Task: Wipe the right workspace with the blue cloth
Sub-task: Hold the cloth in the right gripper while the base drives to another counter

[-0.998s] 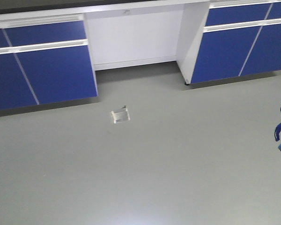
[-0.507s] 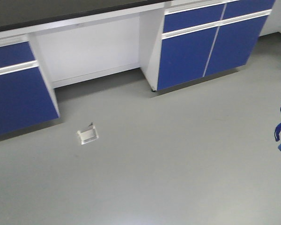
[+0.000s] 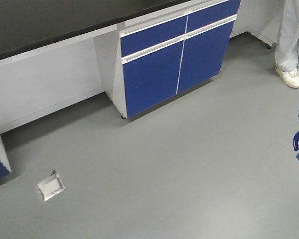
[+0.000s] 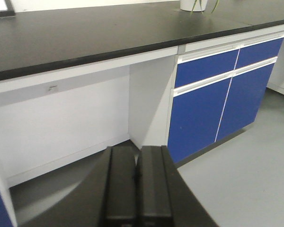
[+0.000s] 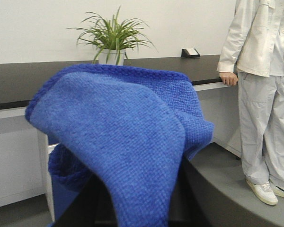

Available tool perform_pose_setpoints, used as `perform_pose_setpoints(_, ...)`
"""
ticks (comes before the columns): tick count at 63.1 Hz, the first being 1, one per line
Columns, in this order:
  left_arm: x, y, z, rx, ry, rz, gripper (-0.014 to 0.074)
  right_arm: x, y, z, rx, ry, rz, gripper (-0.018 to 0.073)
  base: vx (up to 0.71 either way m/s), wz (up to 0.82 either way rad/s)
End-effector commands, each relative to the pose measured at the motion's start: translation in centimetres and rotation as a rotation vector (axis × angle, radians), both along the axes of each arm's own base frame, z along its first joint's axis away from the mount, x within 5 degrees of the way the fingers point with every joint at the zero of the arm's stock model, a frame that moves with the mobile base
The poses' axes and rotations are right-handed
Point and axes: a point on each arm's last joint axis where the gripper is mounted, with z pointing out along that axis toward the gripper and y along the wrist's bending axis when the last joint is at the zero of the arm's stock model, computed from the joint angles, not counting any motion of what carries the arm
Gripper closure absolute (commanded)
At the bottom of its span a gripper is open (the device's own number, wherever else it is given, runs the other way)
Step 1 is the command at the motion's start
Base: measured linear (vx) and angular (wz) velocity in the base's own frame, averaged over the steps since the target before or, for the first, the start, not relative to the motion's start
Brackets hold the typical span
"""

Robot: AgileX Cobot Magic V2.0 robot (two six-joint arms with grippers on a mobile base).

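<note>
A plain grey floor (image 3: 189, 164) spreads out in front of the long matte black countertop (image 3: 50, 20), which runs along the wall on a white frame. Under the countertop is a white-walled open bay (image 4: 61, 127), and beside that bay stands a royal-blue cabinet with two drawers, two doors and white handle strips (image 3: 174, 59). At the far end of the countertop stands a person in a white lab coat, pale trousers and white shoes (image 5: 262, 94), with one hand resting on its edge. On the countertop, against the wall, sits a spiky green plant in a white pot (image 5: 111, 40). The wrinkled royal-blue microfibre cloth (image 5: 123, 142) is not on the countertop. It is held up in the air well in front of it, draped over the right gripper (image 5: 135, 210) and filling most of the right wrist view; in the front-facing view it shows only as a bunch at the right edge. The right gripper's dark fingers (image 5: 83, 208) flank the cloth and grasp it, though their tips are hidden under the fabric. The left gripper (image 4: 136, 184) is also held out in front of the countertop, its two black fingers pressed flat together with nothing between them. A small silvery square floor plate (image 3: 51, 188) lies on the floor in front of the bay. A small black box with a white label (image 5: 190, 52) rests on the countertop between the plant and the person.
</note>
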Motion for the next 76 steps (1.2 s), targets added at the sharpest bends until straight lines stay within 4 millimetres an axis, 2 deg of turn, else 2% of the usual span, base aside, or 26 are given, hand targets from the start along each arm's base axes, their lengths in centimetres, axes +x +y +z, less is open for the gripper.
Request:
perform_pose_setpoints(1, 0.1, -0.13, -0.24, -0.009, -0.064, -0.014, 0.0602, 0.11, -0.17, 1.7, -0.003, -0.103, -0.019, 0.0559, 0.38, -0.19)
perform_pose_setpoints(18, 0.1, -0.13, -0.24, -0.009, -0.064, -0.014, 0.0602, 0.11, -0.17, 1.7, -0.003, -0.103, -0.019, 0.0559, 0.41, 0.09)
perform_pose_setpoints(76, 0.1, -0.13, -0.24, -0.009, -0.064, -0.014, 0.0602, 0.11, -0.17, 1.7, -0.003, -0.103, -0.019, 0.0559, 0.4, 0.39)
